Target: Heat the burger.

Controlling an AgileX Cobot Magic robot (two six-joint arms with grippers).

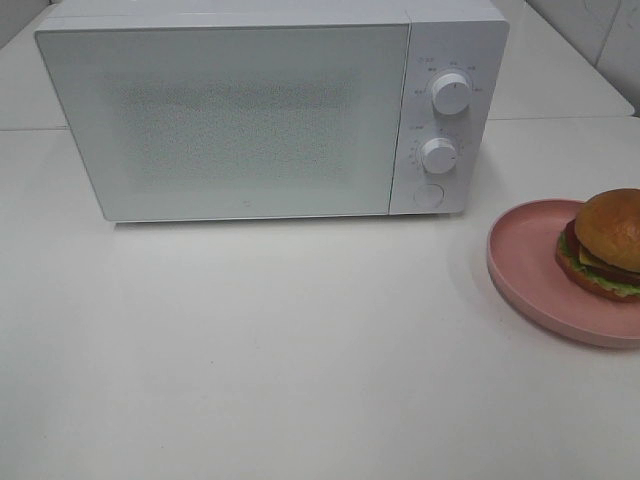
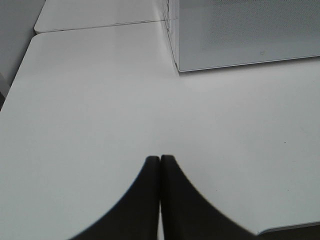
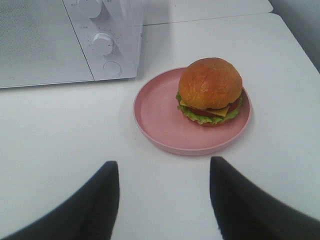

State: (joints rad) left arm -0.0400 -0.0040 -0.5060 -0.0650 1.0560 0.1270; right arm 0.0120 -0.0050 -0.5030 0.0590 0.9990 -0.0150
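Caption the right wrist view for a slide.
Open right gripper facing the burger on its pink plate, beside the closed microwave.

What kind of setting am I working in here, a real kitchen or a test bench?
Most likely a staged kitchen-style test bench: a white microwave with its door shut stands on bare white tables pushed together, and a burger sits on a pink plate. No sink, stove or cupboards show.
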